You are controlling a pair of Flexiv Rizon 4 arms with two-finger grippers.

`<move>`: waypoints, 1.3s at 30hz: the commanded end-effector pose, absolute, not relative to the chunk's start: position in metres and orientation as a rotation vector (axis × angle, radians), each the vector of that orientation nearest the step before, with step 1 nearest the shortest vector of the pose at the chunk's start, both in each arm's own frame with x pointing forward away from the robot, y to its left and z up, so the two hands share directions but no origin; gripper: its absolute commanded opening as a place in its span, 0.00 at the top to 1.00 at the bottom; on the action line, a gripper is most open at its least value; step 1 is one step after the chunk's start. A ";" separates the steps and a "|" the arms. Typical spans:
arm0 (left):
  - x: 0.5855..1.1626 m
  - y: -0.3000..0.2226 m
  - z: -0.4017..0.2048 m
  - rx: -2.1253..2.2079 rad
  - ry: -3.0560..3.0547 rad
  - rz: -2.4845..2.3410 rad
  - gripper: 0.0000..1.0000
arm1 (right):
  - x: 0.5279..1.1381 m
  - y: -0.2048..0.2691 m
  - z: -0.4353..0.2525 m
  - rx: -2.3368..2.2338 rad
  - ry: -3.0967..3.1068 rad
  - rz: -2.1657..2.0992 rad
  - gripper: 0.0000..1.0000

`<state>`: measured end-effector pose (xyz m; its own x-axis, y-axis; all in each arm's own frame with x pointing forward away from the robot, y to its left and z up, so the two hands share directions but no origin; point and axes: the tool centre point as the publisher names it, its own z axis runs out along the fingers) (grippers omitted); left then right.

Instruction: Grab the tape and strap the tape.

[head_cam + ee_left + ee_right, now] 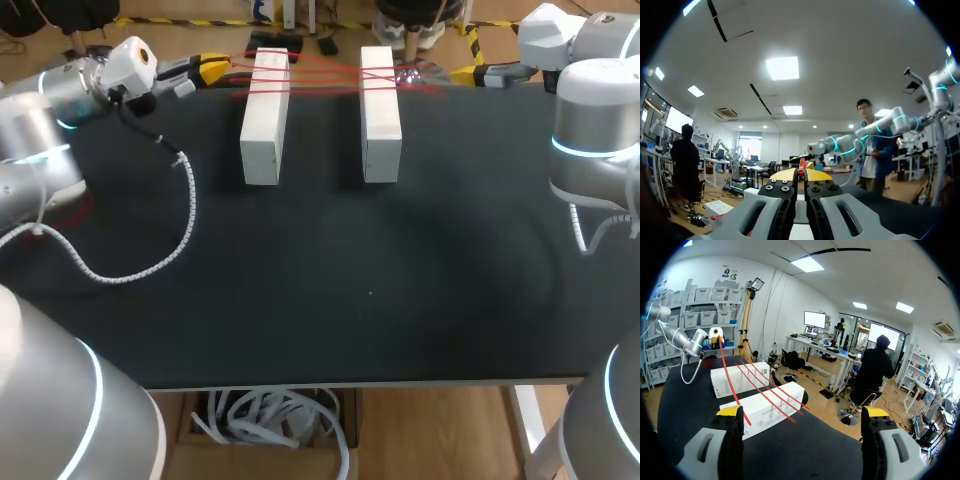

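Two white blocks, one on the left (pixel 265 115) and one on the right (pixel 380 112), lie side by side at the table's far edge. Several strands of thin red tape (pixel 330 80) run across their far ends, some crossing. My left gripper (pixel 212 68) sits just left of the left block, shut on the red tape (pixel 801 167), which shows between its yellow fingertips (pixel 782 174). My right gripper (pixel 468 74) is to the right of the blocks, open, with nothing between its fingers (pixel 730 412). Ahead of it, the tape (pixel 765 392) stretches over both blocks (pixel 767 410) toward my left arm (pixel 687 342).
A white coiled cable (pixel 185 215) hangs from my left arm and loops over the black table (pixel 350 290) on the left side. My right arm's links show over the table's right edge.
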<state>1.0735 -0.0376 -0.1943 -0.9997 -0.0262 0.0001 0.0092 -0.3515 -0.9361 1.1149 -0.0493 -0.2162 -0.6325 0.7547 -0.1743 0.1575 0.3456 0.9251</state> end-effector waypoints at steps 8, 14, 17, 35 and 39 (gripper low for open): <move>1.062 -0.036 -0.178 -0.038 1.792 -2.547 1.00 | 1.115 -0.049 -0.216 0.792 2.012 1.291 0.00; 1.061 -0.034 -0.179 -0.062 1.839 -2.500 1.00 | 1.115 -0.049 -0.216 0.792 2.012 1.291 0.00; 1.061 -0.034 -0.179 -0.062 1.839 -2.500 1.00 | 1.115 -0.049 -0.216 0.792 2.012 1.291 0.00; 1.059 -0.035 -0.177 -0.055 1.829 -2.508 1.00 | 1.115 -0.049 -0.216 0.792 2.012 1.291 0.00; 1.048 -0.040 -0.164 -0.041 1.781 -2.543 1.00 | 1.115 -0.049 -0.216 0.792 2.012 1.291 0.00</move>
<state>1.0557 -0.0357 -0.1670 -0.9995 -0.0317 0.0020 0.0089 -0.3383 -0.9410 1.1149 -0.0493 -0.2162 -0.6326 0.7546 -0.1743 0.1574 0.3456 0.9251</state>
